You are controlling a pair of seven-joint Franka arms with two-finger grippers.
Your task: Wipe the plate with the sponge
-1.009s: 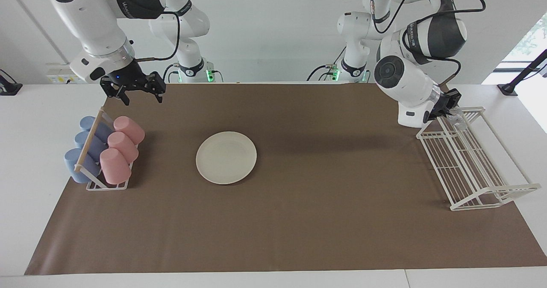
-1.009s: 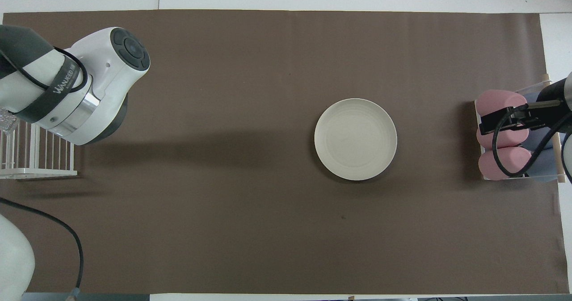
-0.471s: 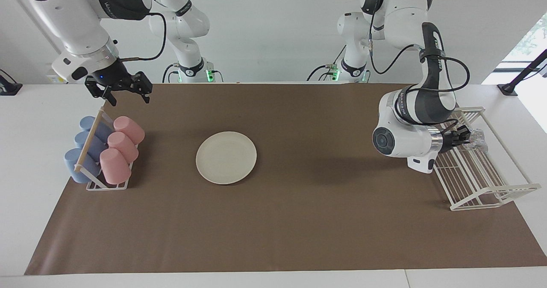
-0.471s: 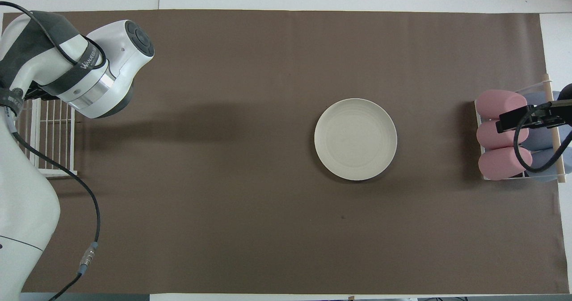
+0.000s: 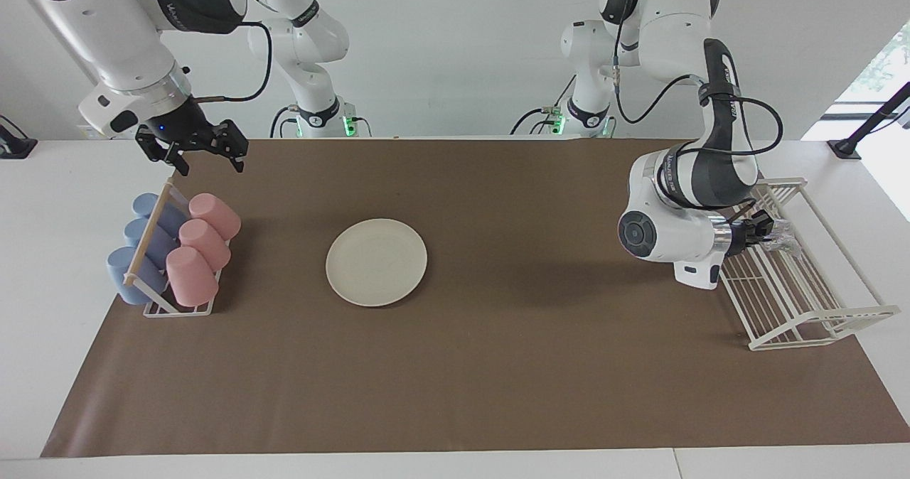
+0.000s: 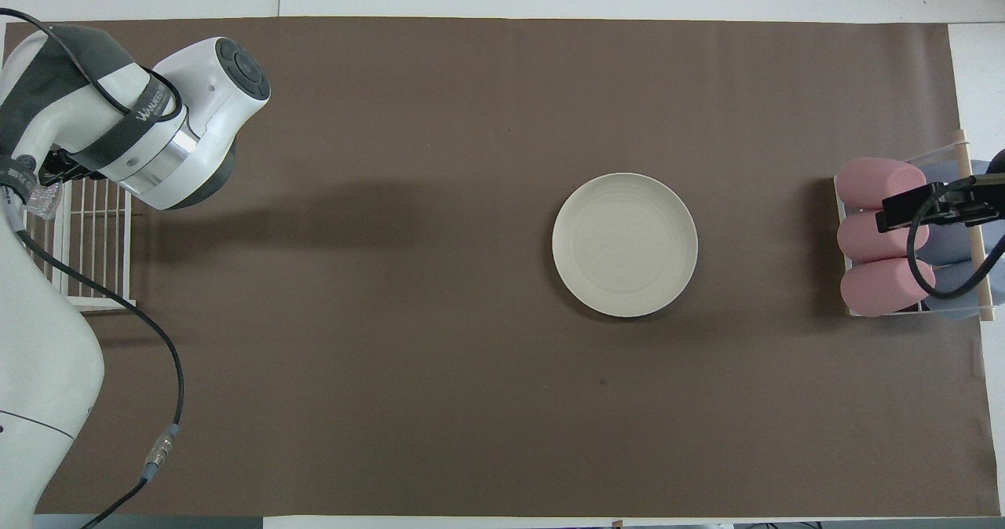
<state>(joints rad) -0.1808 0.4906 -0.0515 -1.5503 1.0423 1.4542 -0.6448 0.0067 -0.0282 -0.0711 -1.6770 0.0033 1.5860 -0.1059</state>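
Resting bare on the brown mat at mid-worktop, the plate is not yet wiped. The left hand is clamped on a clear, textured cup held over the white wire rack at the left arm's end. The right hand, fingers apart and empty, waits in the air near the cup rack.

A snag is judged possible: the clear cup could be caught on the rack wires as it is lowered, and so be pulled from the grip.

The grip is shown plainly in the facing view; overhead, only a sliver of the cup is seen, the rest being hidden by the arm's wrist.
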